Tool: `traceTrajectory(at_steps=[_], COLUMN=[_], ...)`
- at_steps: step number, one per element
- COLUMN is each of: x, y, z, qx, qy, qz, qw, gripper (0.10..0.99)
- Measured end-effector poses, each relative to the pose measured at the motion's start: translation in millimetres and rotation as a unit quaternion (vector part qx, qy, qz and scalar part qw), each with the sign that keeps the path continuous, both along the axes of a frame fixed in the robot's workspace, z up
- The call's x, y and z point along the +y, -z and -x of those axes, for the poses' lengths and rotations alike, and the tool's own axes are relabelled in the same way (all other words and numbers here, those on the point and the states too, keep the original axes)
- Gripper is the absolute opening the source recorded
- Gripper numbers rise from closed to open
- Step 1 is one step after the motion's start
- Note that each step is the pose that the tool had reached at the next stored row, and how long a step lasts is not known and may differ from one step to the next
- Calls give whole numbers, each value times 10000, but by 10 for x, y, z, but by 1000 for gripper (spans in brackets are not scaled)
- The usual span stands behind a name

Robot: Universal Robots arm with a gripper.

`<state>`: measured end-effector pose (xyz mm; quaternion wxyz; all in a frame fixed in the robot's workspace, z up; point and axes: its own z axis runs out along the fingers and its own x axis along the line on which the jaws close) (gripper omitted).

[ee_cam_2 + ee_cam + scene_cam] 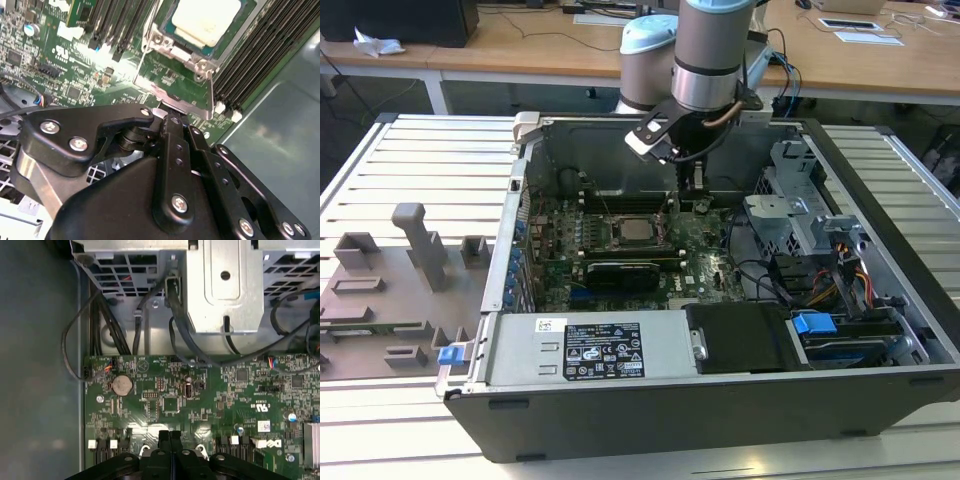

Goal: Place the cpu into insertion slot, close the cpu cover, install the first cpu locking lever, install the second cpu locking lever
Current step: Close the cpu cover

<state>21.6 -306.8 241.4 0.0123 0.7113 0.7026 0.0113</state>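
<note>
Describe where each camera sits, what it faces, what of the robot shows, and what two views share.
Exterior view: off the arm, above the open computer case, looking down; arm and gripper show.
Second wrist view: at the wrist, facing the cpu past the gripper.
First wrist view: at the wrist, facing the motherboard; gripper shows.
Shared: the cpu, exterior and second wrist views.

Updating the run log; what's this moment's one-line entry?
cpu: in insertion slot | cpu cover: up | gripper: shut, at slot's edge

Vert. arm [708,50], gripper [170,436] down, fingers [163,438] together
</note>
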Motion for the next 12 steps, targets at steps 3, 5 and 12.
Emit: traceTrajectory(at_steps=[3,5,12], x=[0,0,0], y=[0,0,0], z=[48,73,116], qx=[0,0,0], qy=[0,0,0], qz=[0,0,0], qw=[10000,10000,10000], gripper=[106,106,106])
